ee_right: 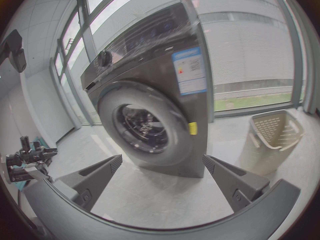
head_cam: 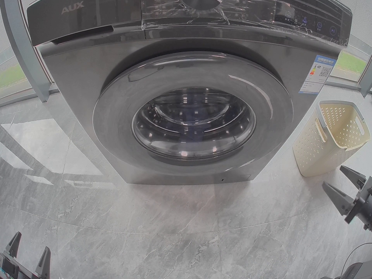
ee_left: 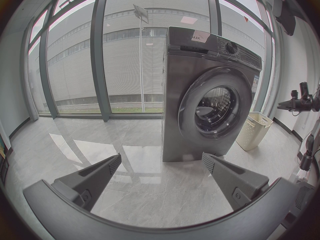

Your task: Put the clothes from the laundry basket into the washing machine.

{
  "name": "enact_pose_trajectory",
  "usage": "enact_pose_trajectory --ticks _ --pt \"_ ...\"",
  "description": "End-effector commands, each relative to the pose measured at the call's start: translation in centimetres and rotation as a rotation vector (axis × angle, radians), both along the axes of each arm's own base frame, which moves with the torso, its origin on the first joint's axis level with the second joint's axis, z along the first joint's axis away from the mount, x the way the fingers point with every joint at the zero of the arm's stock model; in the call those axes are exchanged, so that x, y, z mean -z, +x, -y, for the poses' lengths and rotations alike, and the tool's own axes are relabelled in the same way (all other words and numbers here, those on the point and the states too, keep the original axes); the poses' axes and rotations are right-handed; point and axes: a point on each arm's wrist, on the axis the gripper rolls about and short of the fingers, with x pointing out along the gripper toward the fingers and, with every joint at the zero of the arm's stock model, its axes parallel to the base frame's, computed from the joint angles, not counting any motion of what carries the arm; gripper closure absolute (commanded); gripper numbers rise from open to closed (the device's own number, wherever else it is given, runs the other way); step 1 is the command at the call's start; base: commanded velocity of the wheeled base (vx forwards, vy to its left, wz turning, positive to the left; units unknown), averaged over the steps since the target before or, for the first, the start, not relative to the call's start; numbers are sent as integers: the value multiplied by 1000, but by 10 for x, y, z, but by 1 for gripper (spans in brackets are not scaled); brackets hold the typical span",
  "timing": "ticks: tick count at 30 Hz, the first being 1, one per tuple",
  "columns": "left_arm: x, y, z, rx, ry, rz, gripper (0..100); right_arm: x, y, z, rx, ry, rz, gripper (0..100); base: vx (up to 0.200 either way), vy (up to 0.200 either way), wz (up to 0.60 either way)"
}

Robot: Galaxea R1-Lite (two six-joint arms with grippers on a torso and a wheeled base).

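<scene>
Front-loading washing machine (head_cam: 193, 97) on a grey tiled floor (head_cam: 174, 221), seen from the robot's standing position directly before it. The round door (head_cam: 193, 123) lies flush in its frame, closed, so the drum is sealed off; what lies behind the glass cannot be told. The laundry basket (head_cam: 329, 144), cream and perforated, stands upright on the floor just beside the machine's front corner on the robot's right, mouth upward, so that it can be reached from above and emptied over a short path to the door. Its visible inner walls are bare; whether clothes lie at the bottom cannot be told.

The left tool (head_cam: 30, 250) hangs low at the robot's left, well apart from machine and basket, its jaws spread and holding nothing. The right tool (head_cam: 334, 176) is raised on the robot's right, near the basket and apart from it, jaws likewise spread and empty, pointing toward the machine. By this layout the right arm is the nearer one for the basket.

Judgement: the loading has not begun, and the door probably has to be opened first.
</scene>
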Motion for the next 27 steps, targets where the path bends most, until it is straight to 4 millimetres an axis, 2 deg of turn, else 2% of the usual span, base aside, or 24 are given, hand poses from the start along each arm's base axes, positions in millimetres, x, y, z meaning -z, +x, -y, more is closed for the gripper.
enact_pose_trajectory --ticks 1,3,6,10,11,17,27 --pt "4 1 0 -1 -3 -8 0 58 -97 40 287 -18 166 0 0 0 0" --pt "4 1 0 0 -2 -9 0 79 -106 41 314 -39 91 0 0 0 0" --pt "4 1 0 2 0 -11 0 79 -104 41 351 -42 59 0 0 0 0" --pt "4 1 0 2 -5 -11 0 92 -104 42 458 -77 -57 0 0 0 0" --pt "4 1 0 0 -9 -11 0 95 -111 39 489 -85 -55 0 0 0 0" --pt "4 1 0 0 -9 -11 0 96 -111 40 443 -103 1 0 0 0 0" --pt "4 1 0 -2 -14 -11 0 96 -111 39 437 -94 0 0 0 0 0"
